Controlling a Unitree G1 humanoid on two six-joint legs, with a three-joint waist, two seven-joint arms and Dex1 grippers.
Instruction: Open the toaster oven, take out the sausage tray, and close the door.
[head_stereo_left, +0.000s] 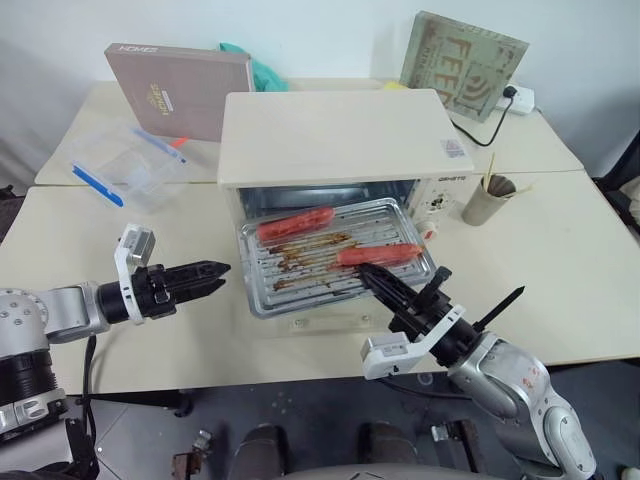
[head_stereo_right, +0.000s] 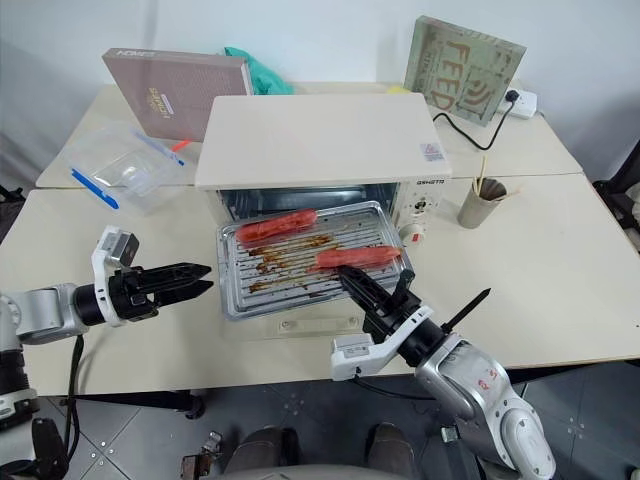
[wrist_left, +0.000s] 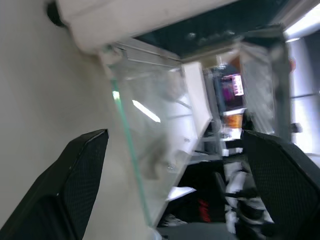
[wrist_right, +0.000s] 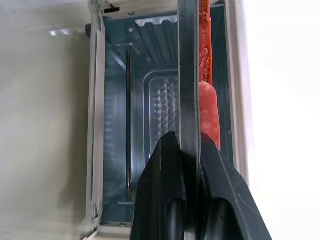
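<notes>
With the door (head_stereo_left: 330, 318) dropped flat onto the desk (head_stereo_left: 560, 270) in front of the oven, we see the sausage tray (head_stereo_left: 300, 275) drawn most of the way out of the toaster oven (head_stereo_left: 335, 140), its back edge still at the oven mouth and its front part above the lowered glass. Two red sausages sit on it: one sausage (head_stereo_left: 296, 223) toward the back left, the other sausage (head_stereo_left: 380, 254) toward the front right. Brown grease streaks run across the ridged base.

The right hand (head_stereo_left: 372, 275) is clamped on the tray's front right rim, fingers nearly closed with the thin metal edge between them; the right wrist view shows that rim running straight up from between the two black fingers (wrist_right: 162, 200), with a sausage just beside it and the oven's empty cavity behind.

The left hand (head_stereo_left: 218, 278) hovers left of the tray, apart from it, pointing toward it, holding nothing. In the left wrist view its fingers (wrist_left: 80, 185) stand wide apart, with the edge of the glass door between them but not touched.

The oven's control panel with a small red dial (head_stereo_left: 432, 232) is on its right side. A cardboard tube (head_stereo_left: 488, 200) holding sticks stands just right of the oven. Behind the oven we note a brown flat box (head_stereo_left: 180, 88), a clear blue-edged container (head_stereo_left: 125, 165) to the left, a green board (head_stereo_left: 462, 62) leaning on the wall, and a power strip (head_stereo_left: 520, 97) with a black cable.
</notes>
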